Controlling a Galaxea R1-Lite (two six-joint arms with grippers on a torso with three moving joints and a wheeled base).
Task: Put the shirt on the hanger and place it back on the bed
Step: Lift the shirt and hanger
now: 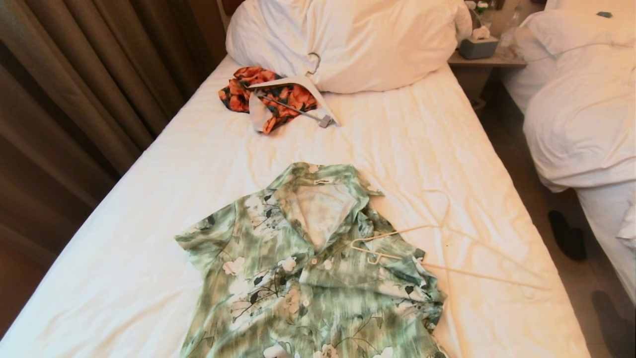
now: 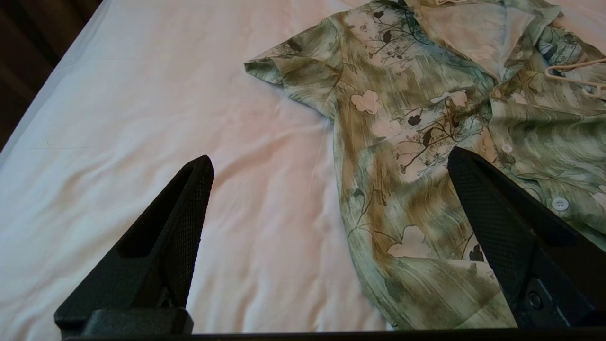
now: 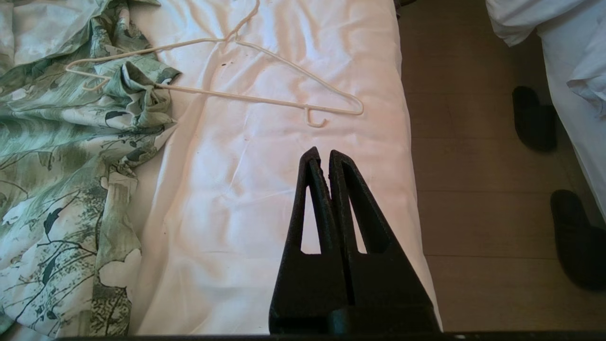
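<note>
The green and white floral shirt (image 1: 308, 268) lies flat and face up on the bed (image 1: 164, 199), collar toward the pillow. The thin cream hanger (image 1: 437, 248) rests on the sheet to the shirt's right, one arm end lying over the shirt's sleeve (image 3: 142, 90). My left gripper (image 2: 330, 161) hovers open above the shirt's left side (image 2: 402, 189), nothing between its fingers. My right gripper (image 3: 323, 155) is shut and empty above the bare sheet near the bed's right edge, short of the hanger (image 3: 265, 97). Neither gripper shows in the head view.
A thicker white hanger (image 1: 298, 94) lies on an orange-and-black garment (image 1: 268, 97) by the big pillow (image 1: 348, 40). A second bed (image 1: 586, 114) stands to the right across a floor strip with dark slippers (image 1: 566, 233). Curtains (image 1: 74, 99) hang on the left.
</note>
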